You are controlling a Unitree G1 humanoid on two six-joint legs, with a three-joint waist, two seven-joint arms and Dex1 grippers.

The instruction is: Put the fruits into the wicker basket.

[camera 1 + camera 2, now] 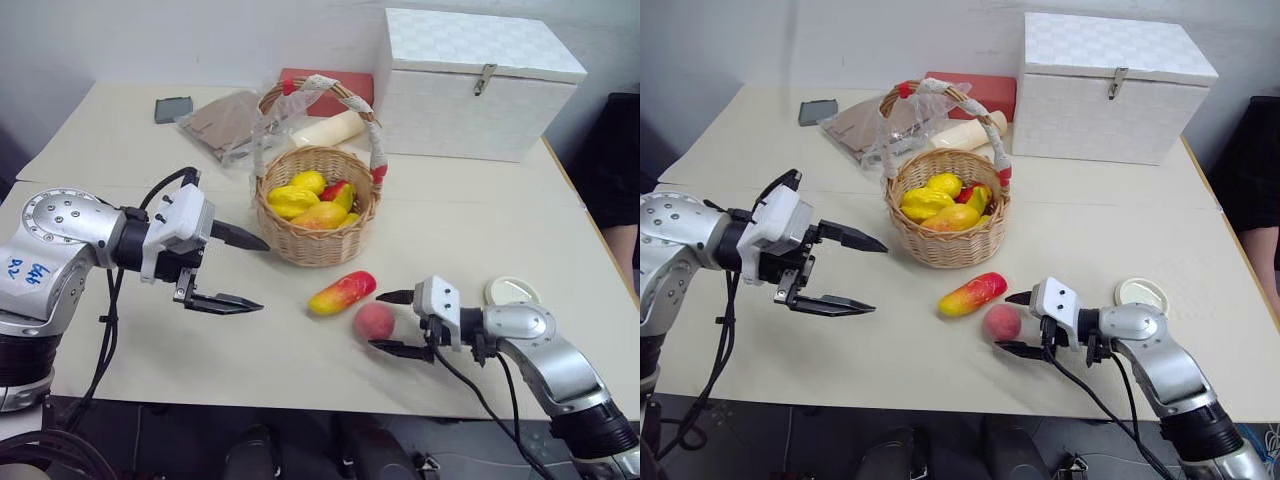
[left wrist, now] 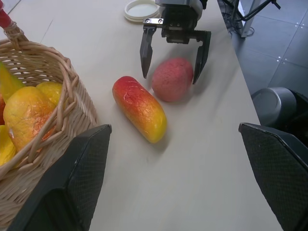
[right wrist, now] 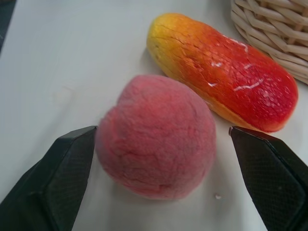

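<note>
A round pink-red peach (image 1: 373, 320) lies on the table in front of the wicker basket (image 1: 318, 245). My right gripper (image 1: 376, 321) straddles it, open, one finger on each side; in the right wrist view a gap shows between the peach (image 3: 156, 134) and one finger (image 3: 274, 178). An elongated yellow-to-red mango-like fruit (image 1: 342, 292) lies just left of the peach, close to the basket's wall. The basket holds several yellow and red fruits under its tall plastic-wrapped handle (image 1: 370, 125). My left gripper (image 1: 262, 275) hangs open and empty left of the basket, above the table.
A large white woven box (image 1: 475, 85) stands behind the basket on the right. A flat white lid (image 1: 512, 291) lies right of my right gripper. A red box (image 1: 330, 85), a cream cylinder (image 1: 330, 130), a brown bag (image 1: 225, 120) and a dark phone (image 1: 173, 108) lie at the back.
</note>
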